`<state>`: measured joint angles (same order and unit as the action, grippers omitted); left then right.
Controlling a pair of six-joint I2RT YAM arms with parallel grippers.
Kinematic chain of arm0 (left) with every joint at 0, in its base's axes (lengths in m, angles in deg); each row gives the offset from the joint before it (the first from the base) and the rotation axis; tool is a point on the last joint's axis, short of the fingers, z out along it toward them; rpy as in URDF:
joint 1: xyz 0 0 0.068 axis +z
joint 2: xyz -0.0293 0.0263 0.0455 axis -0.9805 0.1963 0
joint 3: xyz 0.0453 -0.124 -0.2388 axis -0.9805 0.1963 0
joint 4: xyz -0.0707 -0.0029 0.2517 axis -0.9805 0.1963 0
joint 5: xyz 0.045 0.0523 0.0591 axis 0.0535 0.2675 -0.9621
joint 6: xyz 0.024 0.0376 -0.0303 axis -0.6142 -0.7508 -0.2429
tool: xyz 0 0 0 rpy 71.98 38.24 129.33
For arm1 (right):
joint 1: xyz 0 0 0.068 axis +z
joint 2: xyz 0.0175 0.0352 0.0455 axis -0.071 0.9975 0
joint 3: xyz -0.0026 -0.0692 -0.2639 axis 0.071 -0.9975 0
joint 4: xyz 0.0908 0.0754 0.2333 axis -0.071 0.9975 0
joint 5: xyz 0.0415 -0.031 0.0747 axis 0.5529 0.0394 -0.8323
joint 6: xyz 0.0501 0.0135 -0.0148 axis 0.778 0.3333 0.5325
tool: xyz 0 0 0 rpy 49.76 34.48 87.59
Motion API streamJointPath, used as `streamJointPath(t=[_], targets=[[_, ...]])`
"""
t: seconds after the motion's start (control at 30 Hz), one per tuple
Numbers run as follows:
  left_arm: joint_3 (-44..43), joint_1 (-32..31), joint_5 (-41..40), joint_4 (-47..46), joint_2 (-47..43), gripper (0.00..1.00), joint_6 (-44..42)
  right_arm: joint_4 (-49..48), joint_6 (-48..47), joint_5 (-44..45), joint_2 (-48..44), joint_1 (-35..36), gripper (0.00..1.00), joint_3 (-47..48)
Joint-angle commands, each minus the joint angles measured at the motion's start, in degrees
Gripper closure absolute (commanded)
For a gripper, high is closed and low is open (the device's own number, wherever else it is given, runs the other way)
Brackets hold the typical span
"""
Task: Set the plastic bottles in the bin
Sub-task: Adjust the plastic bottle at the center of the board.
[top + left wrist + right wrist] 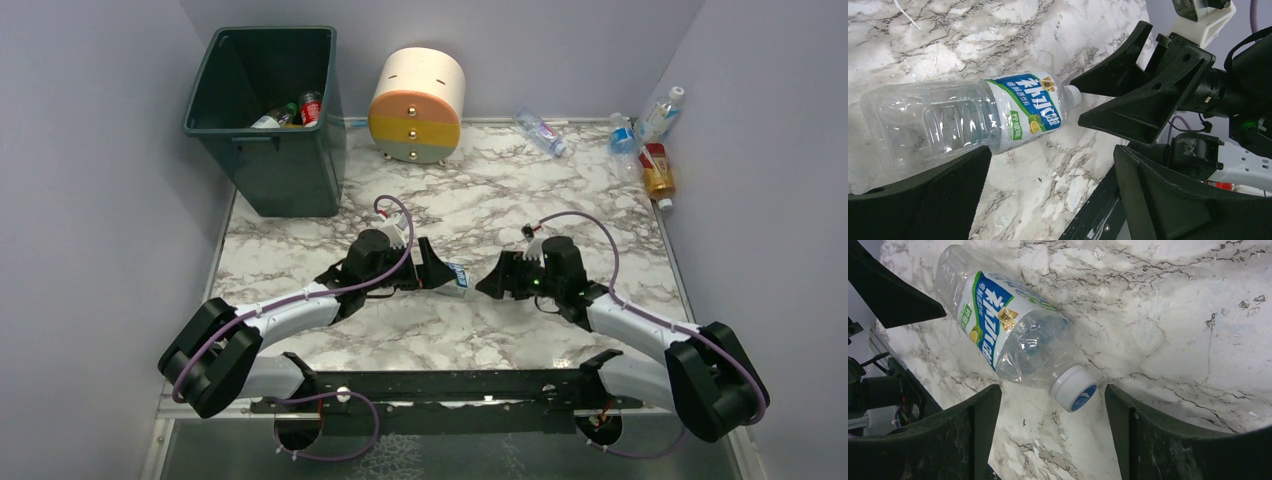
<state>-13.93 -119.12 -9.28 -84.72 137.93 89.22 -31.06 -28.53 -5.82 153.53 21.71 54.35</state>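
Observation:
A clear plastic bottle (457, 278) with a blue and green label and a white cap lies on its side on the marble table, between my two grippers. In the left wrist view the bottle (973, 120) lies just past one fingertip of my open left gripper (1050, 160), and nothing is between the jaws. My right gripper (1050, 392) is open, and the bottle's cap (1074, 388) sits between its fingertips with a gap on each side. The dark green bin (225, 100) stands at the back left with a few bottles (290, 112) inside.
A round cream, yellow and grey drawer unit (417, 105) stands beside the bin. More bottles lie at the back right: a clear one (543, 132), a yellow-orange one (657, 172) and one leaning on the wall (660, 112). Walls close in on both sides.

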Motion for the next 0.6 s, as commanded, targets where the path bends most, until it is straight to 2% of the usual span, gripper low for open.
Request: streamJointPath(t=[0.0, 0.3, 0.47, 0.57], targets=[[-0.15, 0.32, 1.87, -1.38, -0.63, 0.01, 0.43, -3.86, -0.77, 0.4, 1.51, 0.23, 0.21, 1.59], [-0.3, 0.37, 1.65, -1.37, -0.32, 0.01, 1.73, -6.95, -1.1, -1.2, 3.23, 0.23, 0.26, 2.25], [-0.5, 0.37, 1.64, -1.37, 0.88, 0.01, 1.42, -8.02, -0.09, -2.89, 2.83, 0.24, 0.4, 0.51], [-0.82, 0.37, 1.7, -1.38, 1.49, 0.01, 1.21, -8.49, 0.93, -3.48, 2.04, 0.23, 0.44, -1.02]])
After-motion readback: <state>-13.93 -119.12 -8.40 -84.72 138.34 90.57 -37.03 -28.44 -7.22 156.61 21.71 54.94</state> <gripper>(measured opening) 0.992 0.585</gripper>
